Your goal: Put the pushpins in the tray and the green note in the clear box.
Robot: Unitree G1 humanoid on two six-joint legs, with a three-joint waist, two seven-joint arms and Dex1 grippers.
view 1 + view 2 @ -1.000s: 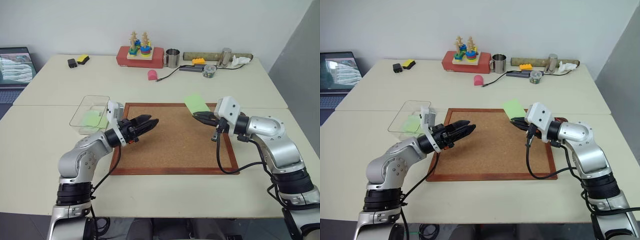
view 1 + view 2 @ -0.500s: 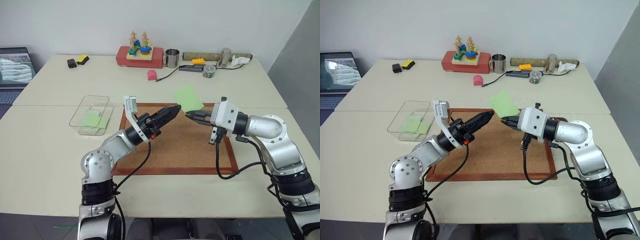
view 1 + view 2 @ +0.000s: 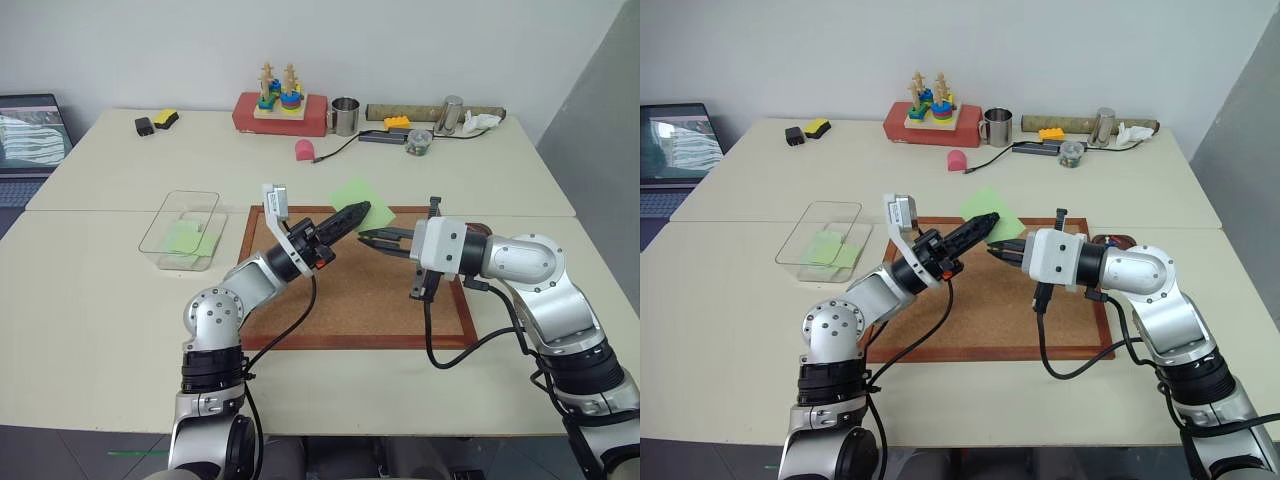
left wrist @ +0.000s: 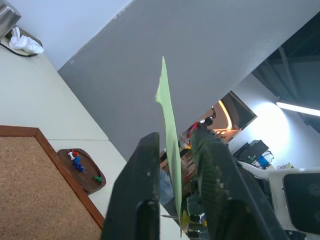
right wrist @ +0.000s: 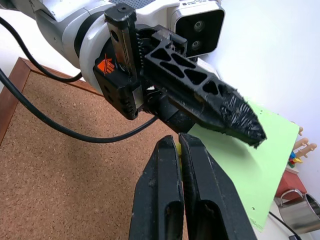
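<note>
The green note (image 3: 350,192) hangs in the air above the corkboard (image 3: 350,295), held only from the right. My left gripper (image 3: 362,208) reaches in from the left and is closing on the note, which stands edge-on between its fingers (image 4: 146,185). My right gripper (image 3: 364,237) comes from the right, shut on a yellow pushpin in the note's lower edge (image 5: 250,165). The clear box (image 3: 160,245) sits left of the corkboard with green slips inside. The dark tray (image 4: 89,182) lies by the corkboard's right edge and holds several small coloured pushpins (image 4: 77,162), partly hidden behind my right arm in the eye views.
Along the table's back stand a red box with a wooden stacking toy (image 3: 280,110), a metal mug (image 3: 344,115), a pink object (image 3: 304,150), a cable and small clutter (image 3: 420,140). A laptop (image 3: 30,130) sits at far left.
My left gripper swung right and up from beside the clear box to the note and is closing on it. My right gripper carried the note leftward over the corkboard.
</note>
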